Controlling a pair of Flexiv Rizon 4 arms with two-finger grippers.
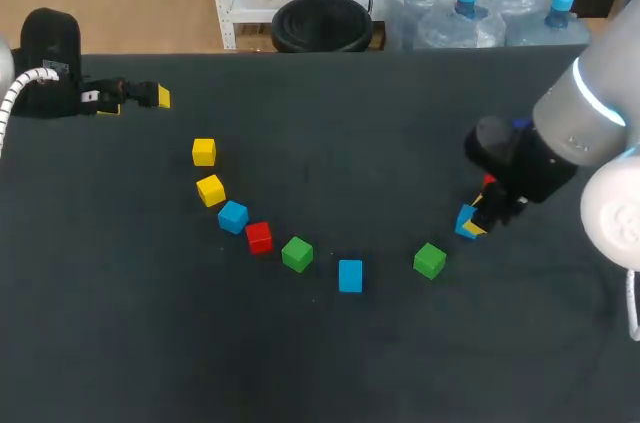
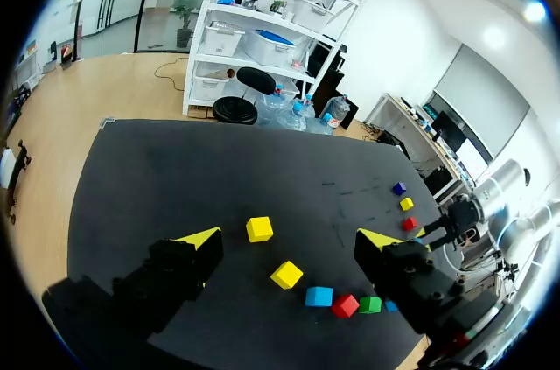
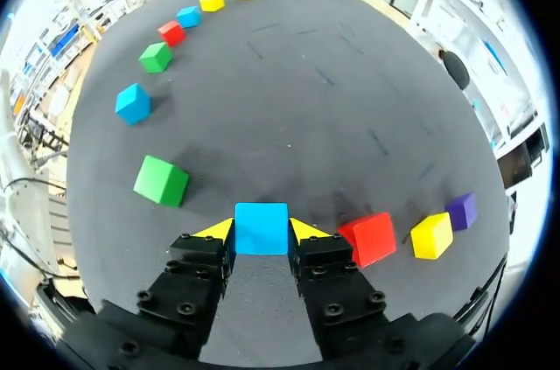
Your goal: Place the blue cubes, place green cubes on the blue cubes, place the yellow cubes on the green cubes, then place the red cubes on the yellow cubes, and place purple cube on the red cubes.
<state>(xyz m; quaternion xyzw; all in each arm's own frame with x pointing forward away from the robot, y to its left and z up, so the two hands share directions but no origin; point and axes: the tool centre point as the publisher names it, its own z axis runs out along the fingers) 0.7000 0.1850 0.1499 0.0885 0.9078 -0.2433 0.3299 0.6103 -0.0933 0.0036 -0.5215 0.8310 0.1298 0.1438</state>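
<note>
My right gripper (image 3: 261, 232) is shut on a blue cube (image 3: 261, 227) low over the table at the right (image 1: 466, 220), one yellow tip pressed to each side. Beside it stand a red cube (image 3: 372, 238), a yellow cube (image 3: 432, 235) and a purple cube (image 3: 461, 210). A green cube (image 1: 430, 261) sits just to its left. Further left, an arc holds a blue (image 1: 350, 275), green (image 1: 297, 254), red (image 1: 259, 237), blue (image 1: 233, 216) and two yellow cubes (image 1: 210, 189) (image 1: 204, 151). My left gripper (image 1: 136, 103) hangs open at the far left, holding nothing.
The dark table (image 1: 330, 363) stretches wide in front of the cube arc and behind it. In the left wrist view my right arm (image 2: 455, 217) shows at the table's right edge, beside the red, yellow and purple cubes.
</note>
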